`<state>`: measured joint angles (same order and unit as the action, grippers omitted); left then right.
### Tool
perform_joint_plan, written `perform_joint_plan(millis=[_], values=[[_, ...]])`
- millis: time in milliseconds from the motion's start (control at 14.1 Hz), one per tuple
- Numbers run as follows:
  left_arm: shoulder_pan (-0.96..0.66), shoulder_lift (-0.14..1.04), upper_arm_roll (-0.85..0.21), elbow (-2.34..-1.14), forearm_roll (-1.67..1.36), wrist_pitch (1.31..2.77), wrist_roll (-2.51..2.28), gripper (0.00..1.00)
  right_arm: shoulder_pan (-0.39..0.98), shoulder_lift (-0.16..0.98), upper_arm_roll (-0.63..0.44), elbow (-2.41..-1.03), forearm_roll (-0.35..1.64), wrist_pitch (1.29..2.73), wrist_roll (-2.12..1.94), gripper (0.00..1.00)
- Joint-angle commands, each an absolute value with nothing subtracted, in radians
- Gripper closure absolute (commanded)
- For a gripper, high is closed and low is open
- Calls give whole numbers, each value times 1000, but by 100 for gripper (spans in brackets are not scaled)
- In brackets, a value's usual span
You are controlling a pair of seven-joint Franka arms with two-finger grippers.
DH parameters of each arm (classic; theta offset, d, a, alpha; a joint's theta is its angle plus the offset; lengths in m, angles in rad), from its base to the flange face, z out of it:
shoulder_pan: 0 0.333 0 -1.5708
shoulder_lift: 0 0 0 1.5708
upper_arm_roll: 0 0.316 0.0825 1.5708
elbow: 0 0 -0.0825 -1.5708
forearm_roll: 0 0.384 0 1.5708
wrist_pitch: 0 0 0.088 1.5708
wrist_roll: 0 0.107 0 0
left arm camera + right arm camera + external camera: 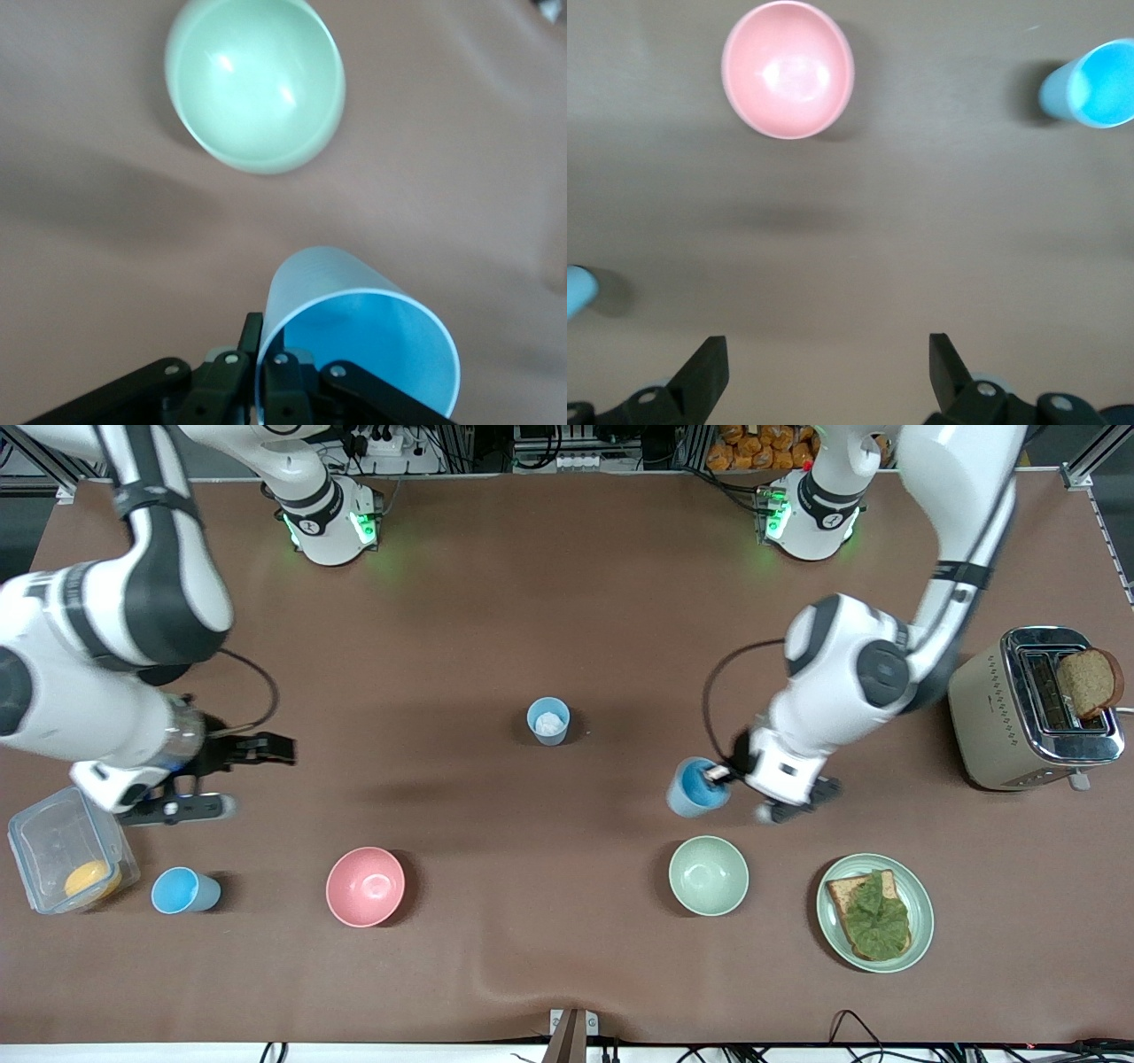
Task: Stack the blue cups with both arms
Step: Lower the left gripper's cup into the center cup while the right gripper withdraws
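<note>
Green plate (pixel 921 921) farthest from me. My left tool (pixel 719 776) pinches blue cup (pixel 694 788) rim, over bench (pixel 567 620). My right tool (pixel 232 778) wide open, holds nothing, over bench.

Three cams: one high overview plus one on each wrist.
The front one sits up high across the table (pixel 567 602), facing the arm bases, whole tabletop in shot. Left wrist cam looks down close; it shares the green bowl (pixel 255 84) (pixel 708 875). Right wrist cam hangs higher; it shares the pink bowl (pixel 788 69) (pixel 365 886).
</note>
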<state>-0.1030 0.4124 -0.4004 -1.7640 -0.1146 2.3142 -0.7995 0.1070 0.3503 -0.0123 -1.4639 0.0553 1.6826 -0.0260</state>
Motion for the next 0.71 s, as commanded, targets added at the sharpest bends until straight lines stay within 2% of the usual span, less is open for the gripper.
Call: perform_joint_plan(millis=[0,142,355,639], values=[[-231,396,-391,-1760,-120,2306,-923,100,19,296,6,-1499,23,1678,-180,0],[-308,400,-393,-1759,-72,2307,-1007,100,-26,269,9,-1482,26,1605,-224,0],[-406,429,-393,-1749,15,2307,-1109,100,-23,187,6,-1477,3,1484,-212,0],[-479,489,-388,-1703,51,2307,-1164,100,-18,121,11,-1522,0,1462,-192,0]])
